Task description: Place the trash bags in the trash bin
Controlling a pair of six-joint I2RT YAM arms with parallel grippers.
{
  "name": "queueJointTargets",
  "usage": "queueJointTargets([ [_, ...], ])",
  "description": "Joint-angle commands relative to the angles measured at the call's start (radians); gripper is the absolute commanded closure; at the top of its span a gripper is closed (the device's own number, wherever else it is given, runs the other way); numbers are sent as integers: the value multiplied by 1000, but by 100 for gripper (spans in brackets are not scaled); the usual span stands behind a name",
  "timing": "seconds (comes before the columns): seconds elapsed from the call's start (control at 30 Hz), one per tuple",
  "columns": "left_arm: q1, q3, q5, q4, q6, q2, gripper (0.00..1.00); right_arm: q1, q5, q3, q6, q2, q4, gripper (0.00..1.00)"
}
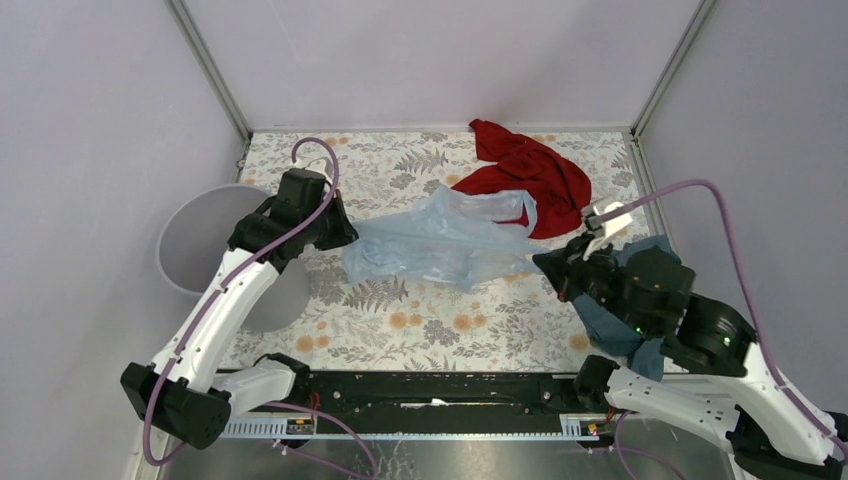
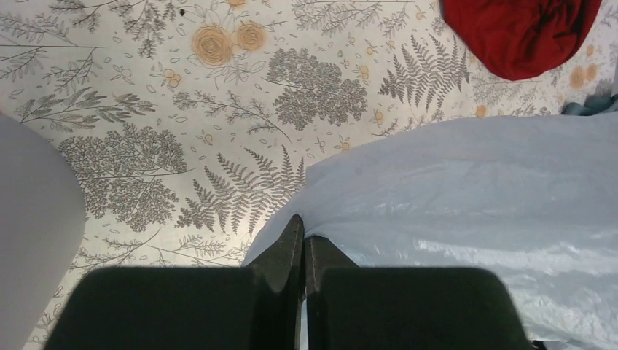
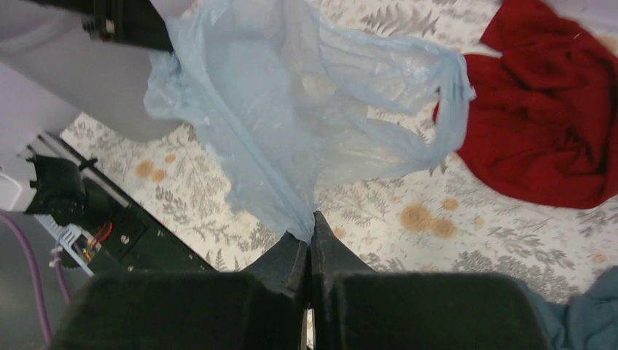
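Note:
The pale-blue translucent trash bag [image 1: 440, 240] hangs stretched between my two grippers above the floral table. My left gripper [image 1: 340, 232] is shut on the bag's left edge [image 2: 437, 204], beside the light-grey trash bin [image 1: 205, 245], which also shows at the left edge of the left wrist view [image 2: 29, 219]. My right gripper [image 1: 545, 268] is shut on the bag's right corner [image 3: 277, 117]. The bag's handle loops trail towards the red cloth [image 1: 530, 170].
The red cloth lies at the back right and also shows in the right wrist view [image 3: 543, 109]. A dark teal cloth [image 1: 620, 320] lies under my right arm. A black rail [image 1: 430, 390] runs along the near table edge. Grey walls enclose the table.

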Motion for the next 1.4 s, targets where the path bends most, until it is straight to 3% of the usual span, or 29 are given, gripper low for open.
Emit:
queueJointTargets([
  [0.0, 8, 0, -51, 8, 52, -1, 100, -1, 143, 79, -52, -21, -66, 100],
  [0.27, 9, -1, 89, 21, 93, 14, 100, -2, 2, 167, -107, 55, -137, 100],
  [0.33, 9, 10, 172, 25, 108, 19, 90, -1, -103, 176, -72, 99, -107, 100],
  [0.43, 8, 21, 296, 62, 107, 11, 68, -1, -216, 131, 19, 174, 3, 100],
  [0.53, 8, 39, 321, 73, 92, -11, 43, -2, -161, 115, 72, 282, 60, 100],
  [0.63, 8, 56, 357, 79, 87, -50, 29, -5, -147, 171, 79, 411, 88, 100],
  [0.83, 8, 70, 551, 135, 33, -158, 3, -23, -316, 295, 80, 568, 237, 100],
  [1.07, 9, 114, 576, 158, 20, -253, 1, -65, -316, 364, 172, 644, 361, 100],
  [1.23, 8, 80, 579, 212, -16, -257, 1, -78, -371, 304, 246, 654, 485, 97],
  [1.37, 9, 65, 548, 197, -16, -245, 1, -77, -516, 174, 328, 671, 568, 95],
])
